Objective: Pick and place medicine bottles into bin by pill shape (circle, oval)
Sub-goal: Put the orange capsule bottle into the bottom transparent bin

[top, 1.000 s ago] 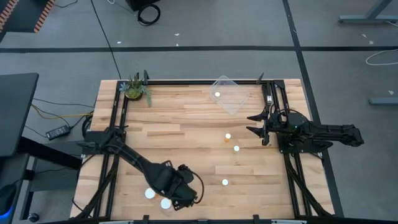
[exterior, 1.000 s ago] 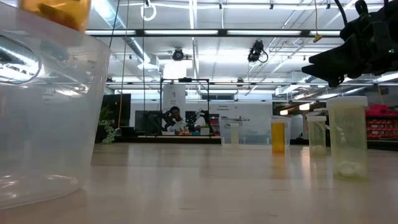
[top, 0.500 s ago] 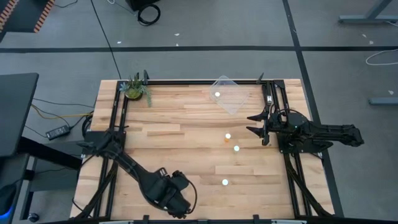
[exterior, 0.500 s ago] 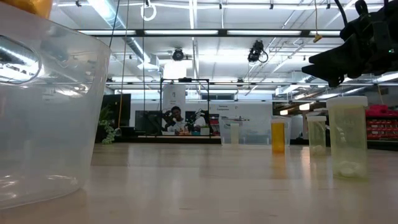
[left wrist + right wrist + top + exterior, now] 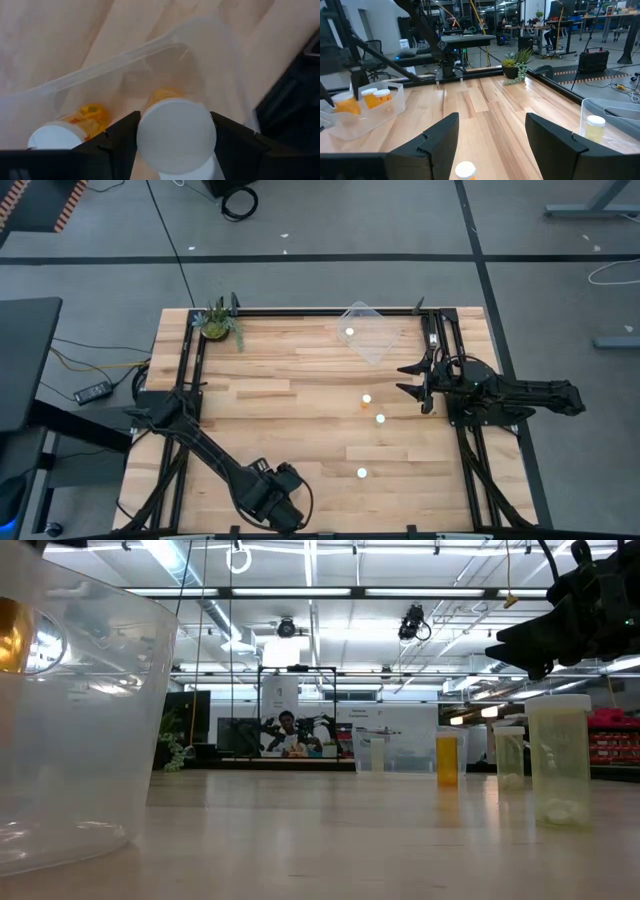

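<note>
1. The left claw [image 5: 173,125] is clenched on a bottle [image 5: 175,140]. Its two fingers press the sides, just under the white cap.
2. The claw holds this bottle over the bin [image 5: 100,75]. The bin sits at the worktop's [image 5: 300,380] left corner, the one far from the plant [image 5: 218,322]. From table height, orange shows through the bin's wall, near the top.
3. Two other bottles stand upright in the same bin, just beside the held one.
4. The right claw [image 5: 413,382] waits by the right edge. It is released and holds nothing.
5. Three loose bottles [image 5: 367,399] stand on the worktop, nearer the right edge. One more bottle [image 5: 349,332] is in the far bin [image 5: 375,348] at the back edge.
6. What could go wrong:
   - If the claw lets go too high, the bottle may bounce, hit the standing ones, or hop out.
   - The bin is close to the edge. A finger bumping its wall could push or tip it.
   - I cannot see the pills, so I cannot tell if this is the right bin.
</note>
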`<state>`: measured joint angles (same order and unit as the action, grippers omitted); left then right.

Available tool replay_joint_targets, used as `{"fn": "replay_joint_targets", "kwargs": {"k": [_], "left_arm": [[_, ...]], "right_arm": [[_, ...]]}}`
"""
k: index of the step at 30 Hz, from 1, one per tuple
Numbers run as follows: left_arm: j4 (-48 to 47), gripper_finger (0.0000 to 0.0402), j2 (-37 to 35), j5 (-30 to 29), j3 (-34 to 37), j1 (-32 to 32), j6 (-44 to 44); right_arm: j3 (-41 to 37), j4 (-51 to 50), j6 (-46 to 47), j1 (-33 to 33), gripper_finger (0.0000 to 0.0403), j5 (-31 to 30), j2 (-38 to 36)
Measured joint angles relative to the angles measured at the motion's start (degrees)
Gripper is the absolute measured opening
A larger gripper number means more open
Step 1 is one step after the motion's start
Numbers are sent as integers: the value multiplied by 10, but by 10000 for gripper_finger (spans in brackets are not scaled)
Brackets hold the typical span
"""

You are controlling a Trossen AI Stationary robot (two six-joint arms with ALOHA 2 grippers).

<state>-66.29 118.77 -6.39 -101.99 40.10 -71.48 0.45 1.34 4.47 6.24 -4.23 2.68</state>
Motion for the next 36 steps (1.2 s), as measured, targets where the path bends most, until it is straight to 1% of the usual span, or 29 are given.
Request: {"fn": "replay_joint_targets", "kwargs": {"k": [6,8,12,14,22,27,30,33,36], "left_arm": [[9,218,0,0,36,-1,-3],[16,221,0,0,40,-1,-1],[20,242,0,0,42,-2,1],[24,246,0,0,42,-2,1],[35,233,0,-7,42,-2,1],[31,261,0,-13,42,-5,2],[31,278,-1,-5,42,-9,7],[30,286,-4,6,41,-14,18],[24,286,-15,7,41,-17,39]], "right_arm": [[0,0,0,0,237,0,0],[0,0,0,0,237,0,0],[0,0,0,0,237,0,0],[0,0,0,0,237,0,0],[0,0,0,0,237,0,0],[0,0,0,0,237,0,0],[0,0,0,0,237,0,0],[0,0,0,0,237,0,0],[0,0,0,0,237,0,0]]}}
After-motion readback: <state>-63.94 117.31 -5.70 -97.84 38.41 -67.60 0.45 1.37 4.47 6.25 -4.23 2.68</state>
